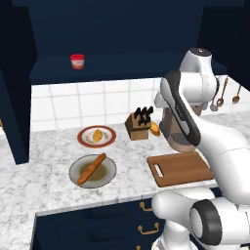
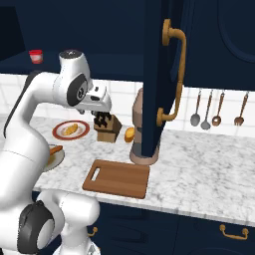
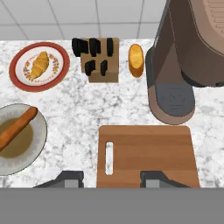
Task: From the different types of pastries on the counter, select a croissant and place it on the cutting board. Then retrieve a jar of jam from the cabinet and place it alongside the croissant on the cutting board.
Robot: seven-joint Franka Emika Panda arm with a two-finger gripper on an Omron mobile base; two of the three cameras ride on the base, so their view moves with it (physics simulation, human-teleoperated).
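The marbled counter (image 1: 132,168) runs beneath the navy wall cabinet (image 1: 122,68), and the cutting board (image 3: 148,153) serves as the reference for all positions. The croissant (image 3: 40,65) lies on a red-rimmed plate (image 3: 65,68) beyond the board and toward its slotted end; the baguette (image 3: 16,128) lies on a grey plate (image 3: 41,144) off that same end. The bun (image 3: 136,60) sits behind the board, between the knife block (image 3: 104,70) and the coffee machine (image 3: 168,70). The jar of jam (image 1: 77,61) stands on the cabinet shelf, above and behind the board. The gripper (image 3: 112,180) has its fingertips wide apart, with nothing between them. The step in hand is judged to be the croissant pick-up. The next move calls for travel from above the board to the croissant, alignment of the fingers across its narrow width, and a descent clear of the plate rim. In the hand view, the board's near edge and part of the grey plate are cut off. In the right base view, the arm covers part of the baguette.
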